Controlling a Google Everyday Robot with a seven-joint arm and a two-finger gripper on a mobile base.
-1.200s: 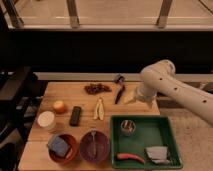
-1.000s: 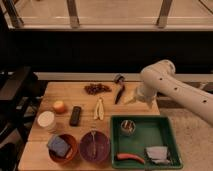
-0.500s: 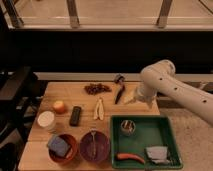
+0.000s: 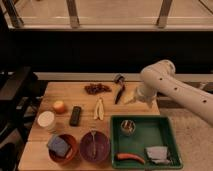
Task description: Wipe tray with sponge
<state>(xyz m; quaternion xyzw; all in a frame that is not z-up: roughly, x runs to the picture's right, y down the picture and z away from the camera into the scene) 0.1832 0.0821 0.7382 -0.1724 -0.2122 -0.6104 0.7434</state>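
Beyond tray [image 4: 150,133], gripper [image 4: 130,97], jaws apart; sponge [image 4: 58,145] in orange bowl [image 4: 74,149].

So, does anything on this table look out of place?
The blue-grey rectangular sponge sits in the round orange bowl, front left; the dark green plastic tray is cluttered with a small cup, an orange-red item and a grey cloth. The open gripper hovers behind it.

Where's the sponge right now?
Lower left of the camera view: the sponge sits in the orange bowl, beside the purple bowl. The hand hovers open behind the tray.
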